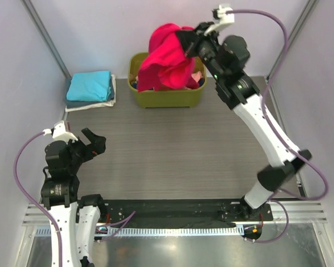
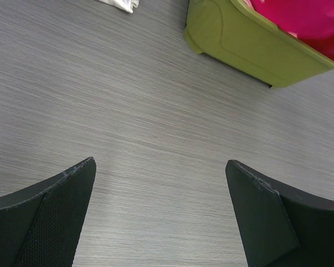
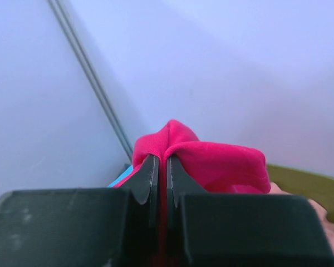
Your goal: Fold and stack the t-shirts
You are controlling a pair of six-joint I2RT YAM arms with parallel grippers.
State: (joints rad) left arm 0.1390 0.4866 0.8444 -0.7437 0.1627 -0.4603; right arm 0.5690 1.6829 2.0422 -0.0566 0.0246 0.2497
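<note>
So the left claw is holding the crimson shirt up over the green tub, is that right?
No, the right claw holds the crimson shirt up over the green tub, as the top external view shows. The left claw is open and empty.

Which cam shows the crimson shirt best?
Top external: most of the crimson-pink t-shirt shows, hanging from the right end effector over the olive tub. Right wrist shows only the pinched fold; left wrist catches just a patch above the tub rim.
</note>
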